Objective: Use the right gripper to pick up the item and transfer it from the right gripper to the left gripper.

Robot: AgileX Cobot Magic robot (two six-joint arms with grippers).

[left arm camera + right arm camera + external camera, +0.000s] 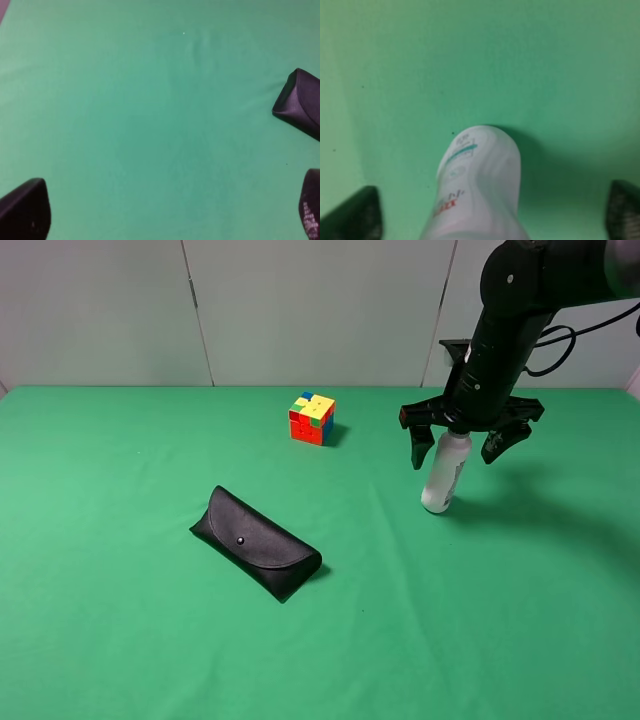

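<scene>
The item, a small white bottle point(444, 475), stands upright on the green cloth at the right. My right gripper point(457, 452) hangs straight over it, open, one finger on each side of the bottle's top and neither touching it. The bottle's cap is hidden under the claw. In the right wrist view the bottle point(480, 190) with its printed side sits between the two dark fingertips point(355, 217), with a wide gap on both sides. My left gripper point(165, 210) is open over bare cloth with nothing between its fingers; the exterior high view does not show it.
A black glasses case point(257, 542) lies in the middle of the green table point(120, 640); one end of the case point(300, 102) shows in the left wrist view. A multicoloured puzzle cube point(312, 418) stands farther back, left of the right arm.
</scene>
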